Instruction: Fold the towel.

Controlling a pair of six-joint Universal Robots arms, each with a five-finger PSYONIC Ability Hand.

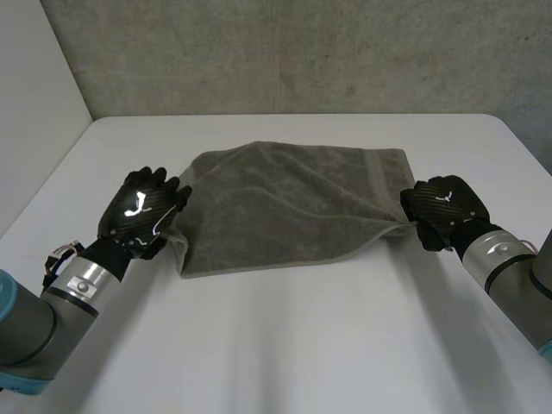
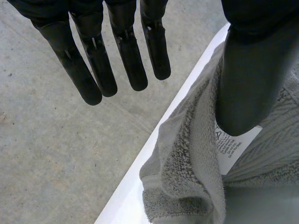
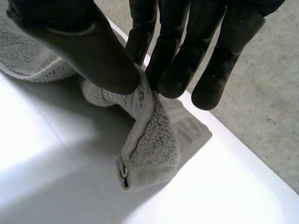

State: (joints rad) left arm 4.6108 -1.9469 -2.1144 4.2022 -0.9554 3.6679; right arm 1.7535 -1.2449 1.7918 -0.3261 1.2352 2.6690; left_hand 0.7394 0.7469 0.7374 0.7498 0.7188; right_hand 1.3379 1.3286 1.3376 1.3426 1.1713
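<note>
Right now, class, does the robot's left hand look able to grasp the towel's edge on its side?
Probably yes. The left hand sits at the towel's left edge, fingers straight, thumb over the bunched edge by the white label; nothing lies between.

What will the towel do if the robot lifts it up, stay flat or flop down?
It will probably flop: the towel bunches and droops where the right hand pinches it near a corner. Its loops look thick and fluffy, so it likely won't slip easily. It should drape rather than roll.
</note>
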